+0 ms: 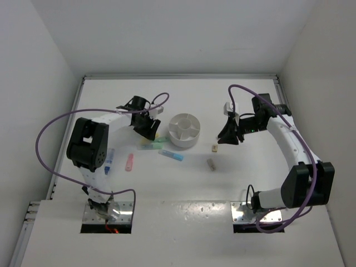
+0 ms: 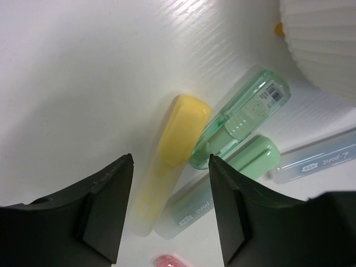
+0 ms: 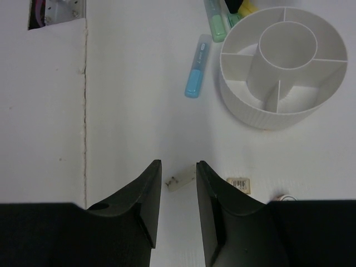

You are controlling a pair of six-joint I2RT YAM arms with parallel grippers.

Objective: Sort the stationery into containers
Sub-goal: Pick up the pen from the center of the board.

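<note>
The round white organiser (image 1: 183,129) stands mid-table, and its compartments look empty in the right wrist view (image 3: 283,61). My left gripper (image 1: 147,128) is open just above a yellow marker (image 2: 172,150), which lies between its fingers beside two green markers (image 2: 245,117). My right gripper (image 1: 229,135) is open and empty, right of the organiser. In its wrist view a pale eraser block (image 3: 181,181) lies on the table in line with the gap between its fingers (image 3: 178,166). A tan barcode block (image 3: 239,184) lies beside it.
A light blue marker (image 1: 171,155) lies in front of the organiser. A pink marker (image 1: 129,162) and a blue marker (image 1: 109,158) lie left of it, near the left arm. White walls enclose the table.
</note>
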